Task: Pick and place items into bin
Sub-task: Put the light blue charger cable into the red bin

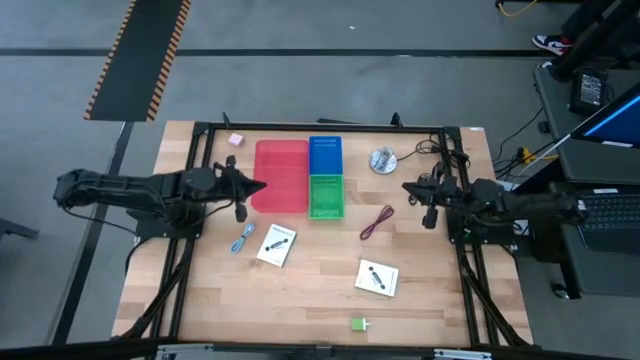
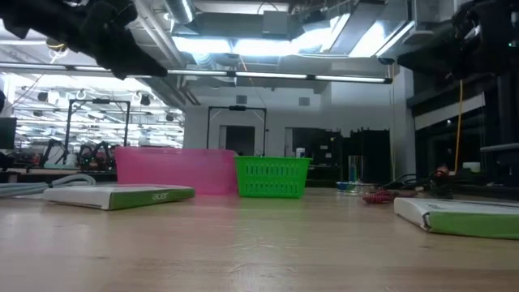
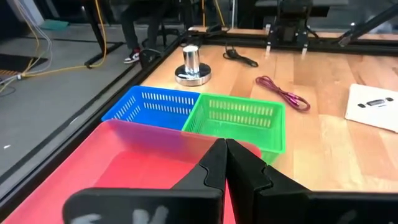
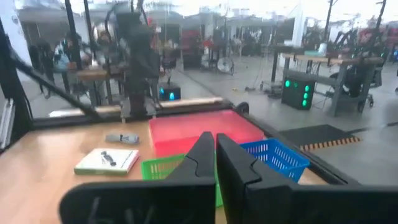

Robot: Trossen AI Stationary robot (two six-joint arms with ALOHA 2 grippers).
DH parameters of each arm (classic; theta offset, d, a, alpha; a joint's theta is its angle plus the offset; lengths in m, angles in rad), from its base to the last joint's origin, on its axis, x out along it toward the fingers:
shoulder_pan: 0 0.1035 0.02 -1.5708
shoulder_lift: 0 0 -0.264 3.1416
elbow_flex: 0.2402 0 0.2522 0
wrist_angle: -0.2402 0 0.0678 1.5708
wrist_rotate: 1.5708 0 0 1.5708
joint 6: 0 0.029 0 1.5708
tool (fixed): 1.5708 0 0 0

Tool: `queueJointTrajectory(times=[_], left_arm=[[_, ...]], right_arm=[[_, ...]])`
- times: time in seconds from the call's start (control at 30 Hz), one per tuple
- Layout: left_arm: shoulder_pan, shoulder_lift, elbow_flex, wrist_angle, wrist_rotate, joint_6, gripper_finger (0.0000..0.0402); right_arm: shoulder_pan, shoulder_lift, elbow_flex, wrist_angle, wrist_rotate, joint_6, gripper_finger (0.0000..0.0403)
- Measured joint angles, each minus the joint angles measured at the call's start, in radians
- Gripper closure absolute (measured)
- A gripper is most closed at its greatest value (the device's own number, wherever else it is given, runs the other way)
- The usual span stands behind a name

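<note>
Two white cards (image 1: 277,245) (image 1: 378,278) lie flat on the wooden table. A grey-blue cable (image 1: 243,238) lies left of the farther card, a dark red cable (image 1: 376,222) right of the green basket (image 1: 326,196). A pink block (image 1: 236,140) sits at the far left, a green block (image 1: 358,323) near the front edge. My left gripper (image 1: 258,187) (image 3: 225,146) is shut and empty above the red bin's (image 1: 280,175) left edge. At the table's right side, my right gripper (image 1: 408,190) (image 4: 214,140) is shut and empty, pointing toward the baskets.
A blue basket (image 1: 325,155) stands behind the green one, both against the red bin's right side. A round silver disc (image 1: 382,160) stands at the far right, with a black cable (image 3: 239,57) beyond it. Black frame rails run along the table's left, right and far edges.
</note>
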Motion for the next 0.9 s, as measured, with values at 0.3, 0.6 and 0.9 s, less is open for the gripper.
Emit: queueJointTrajectory(times=[0.3,0.6,0.9], left_arm=[[-0.001,0.098,0.015,-0.007,0.1,-0.002,0.0398],[-0.02,0.169,0.1,-0.187,0.186,-0.089,0.0398],[-0.135,0.265,0.338,-0.479,0.155,-0.279,0.04]], right_arm=[[0.0,0.252,0.136,-0.104,0.0,-0.005,0.0402],[0.0,0.414,0.225,-0.112,-0.001,-0.037,0.0403],[0.0,0.51,0.23,-0.115,-0.001,-0.082,0.0402]])
